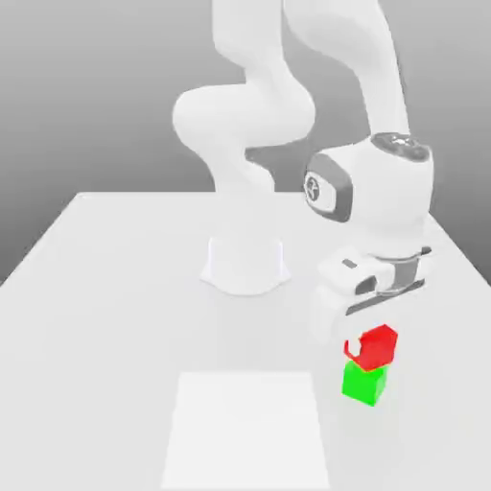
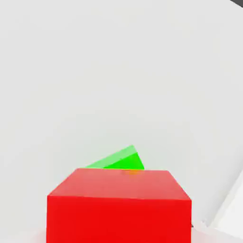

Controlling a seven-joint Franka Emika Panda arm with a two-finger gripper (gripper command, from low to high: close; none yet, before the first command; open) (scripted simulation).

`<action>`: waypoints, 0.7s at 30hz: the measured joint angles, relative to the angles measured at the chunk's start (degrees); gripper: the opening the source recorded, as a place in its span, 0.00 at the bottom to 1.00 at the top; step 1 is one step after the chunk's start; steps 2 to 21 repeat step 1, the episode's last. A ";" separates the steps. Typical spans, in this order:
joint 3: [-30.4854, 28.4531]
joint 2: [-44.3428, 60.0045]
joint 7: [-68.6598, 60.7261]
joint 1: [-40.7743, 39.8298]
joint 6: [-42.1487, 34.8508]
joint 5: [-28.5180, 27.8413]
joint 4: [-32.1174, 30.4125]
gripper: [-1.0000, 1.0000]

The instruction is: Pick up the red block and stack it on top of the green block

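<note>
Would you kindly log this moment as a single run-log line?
phase: placing | gripper: around red block | red block: above green block, contact unclear | green block: on table | release: pending

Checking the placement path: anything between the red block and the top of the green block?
Nothing visible. The red block sits directly over the green block under the gripper, with no other object between them; the hand view shows green just past the red block's edge.

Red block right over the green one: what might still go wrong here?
1. The red block looks turned relative to the green block, so it may land crooked.
2. In the hand view, green peeks out off-centre behind red, so the stack could overhang and topple.
3. The pincer leaving might nudge the red block off.
</note>
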 joint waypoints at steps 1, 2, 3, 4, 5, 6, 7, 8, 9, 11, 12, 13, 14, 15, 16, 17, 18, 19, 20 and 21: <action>0.00 0.00 0.00 0.00 0.00 0.00 0.00 1.00; 0.00 0.00 0.00 0.00 0.00 0.00 0.00 1.00; 0.00 0.00 0.00 0.00 0.00 0.00 0.00 1.00; 0.00 0.00 0.00 0.00 0.00 0.00 0.00 1.00; 0.00 0.00 0.00 0.00 0.00 0.00 0.00 1.00; 0.00 0.00 0.00 0.00 0.00 0.00 0.00 1.00; 0.00 0.00 0.00 0.00 0.00 0.00 0.00 1.00; 0.00 0.00 0.00 0.00 0.00 0.00 0.00 1.00; 0.00 0.00 0.00 0.00 0.00 0.00 0.00 1.00; 0.00 0.00 0.00 0.00 0.00 0.00 0.00 1.00; 0.00 0.00 0.00 0.00 0.00 0.00 0.00 1.00; 0.00 0.00 0.00 0.00 0.00 0.00 0.00 1.00; 0.00 0.00 0.00 0.00 0.00 0.00 0.00 1.00; 0.00 0.00 0.00 0.00 0.00 0.00 0.00 1.00; 0.00 0.00 0.00 0.00 0.00 0.00 0.00 1.00; 0.00 0.00 0.00 0.00 0.00 0.00 0.00 1.00; 0.00 0.00 0.00 0.00 0.00 0.00 0.00 1.00; 0.00 0.00 0.00 0.00 0.00 0.00 0.00 1.00; 0.00 0.00 0.00 0.00 0.00 0.00 0.00 1.00; 0.00 0.00 0.00 0.00 0.00 0.00 0.00 1.00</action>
